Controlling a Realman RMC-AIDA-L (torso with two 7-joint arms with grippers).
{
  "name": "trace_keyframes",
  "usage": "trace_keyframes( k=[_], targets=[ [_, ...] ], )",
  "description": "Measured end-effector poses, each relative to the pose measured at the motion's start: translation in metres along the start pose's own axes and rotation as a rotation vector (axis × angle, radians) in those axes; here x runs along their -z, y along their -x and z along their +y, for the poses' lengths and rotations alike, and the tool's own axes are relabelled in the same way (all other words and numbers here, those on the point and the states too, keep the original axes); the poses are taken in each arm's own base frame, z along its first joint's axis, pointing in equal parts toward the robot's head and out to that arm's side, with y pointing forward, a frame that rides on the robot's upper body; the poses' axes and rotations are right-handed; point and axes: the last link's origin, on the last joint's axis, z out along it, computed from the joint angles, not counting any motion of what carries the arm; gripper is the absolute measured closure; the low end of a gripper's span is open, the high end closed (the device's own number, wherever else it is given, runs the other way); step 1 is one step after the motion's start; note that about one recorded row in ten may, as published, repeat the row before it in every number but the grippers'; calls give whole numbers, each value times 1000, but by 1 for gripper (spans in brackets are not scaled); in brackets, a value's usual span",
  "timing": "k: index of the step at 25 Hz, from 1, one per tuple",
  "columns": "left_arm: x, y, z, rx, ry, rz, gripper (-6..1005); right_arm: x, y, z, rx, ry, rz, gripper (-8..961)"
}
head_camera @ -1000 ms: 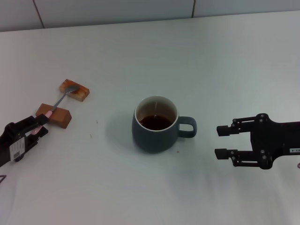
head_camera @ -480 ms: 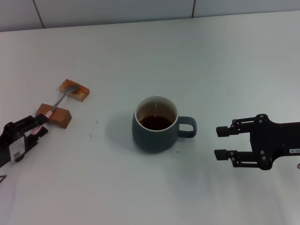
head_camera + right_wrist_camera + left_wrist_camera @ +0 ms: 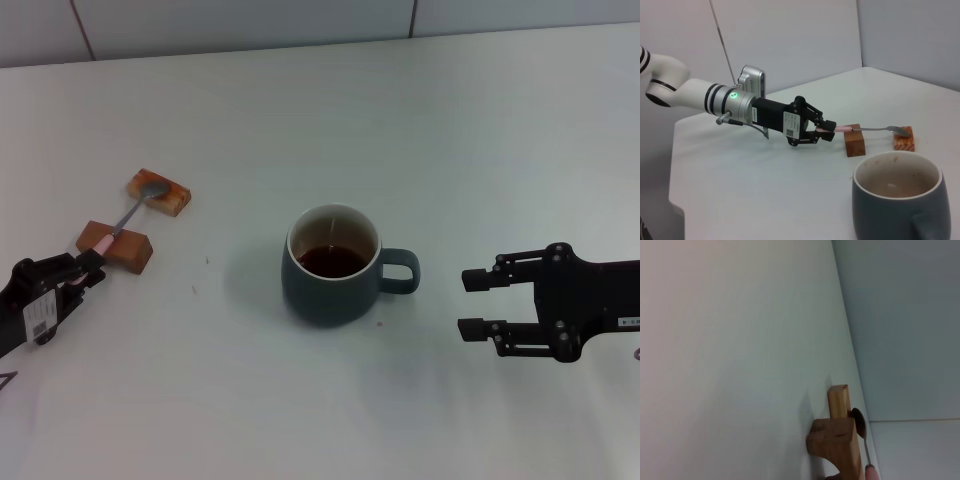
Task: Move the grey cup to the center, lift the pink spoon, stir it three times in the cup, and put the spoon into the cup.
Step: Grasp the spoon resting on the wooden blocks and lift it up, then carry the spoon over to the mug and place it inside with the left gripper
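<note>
The grey cup (image 3: 330,290) stands mid-table with brown liquid inside and its handle toward my right gripper; it also shows in the right wrist view (image 3: 897,200). The pink spoon (image 3: 130,212) lies across two brown blocks, bowl on the far one; it shows in the right wrist view (image 3: 875,129) and the left wrist view (image 3: 864,440) too. My left gripper (image 3: 90,268) is at the spoon's pink handle end, its fingers still closing around it (image 3: 832,131). My right gripper (image 3: 468,300) is open and empty, right of the cup handle.
The far block (image 3: 160,192) and the near block (image 3: 118,247) stand left of the cup and hold the spoon off the white table (image 3: 400,120). A tiled wall runs along the table's far edge.
My left gripper's fingers have narrowed onto the pink handle end. The spoon, cup and right arm have not moved.
</note>
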Motion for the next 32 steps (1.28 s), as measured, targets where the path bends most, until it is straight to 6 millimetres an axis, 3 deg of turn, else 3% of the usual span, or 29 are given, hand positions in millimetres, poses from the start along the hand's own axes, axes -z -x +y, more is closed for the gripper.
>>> trace_keyframes(
  k=[5,20,32],
  targets=[
    [-1,0,1,2,1,-1,819,0,0,0,1,0,0,388],
    [-2,-3,10,-30,41,-10,850,0,1,0,2,1,0,387],
    [6,-27,32,-116,97,-18,870,-1,2,-1,4,-1,0,387]
  ],
)
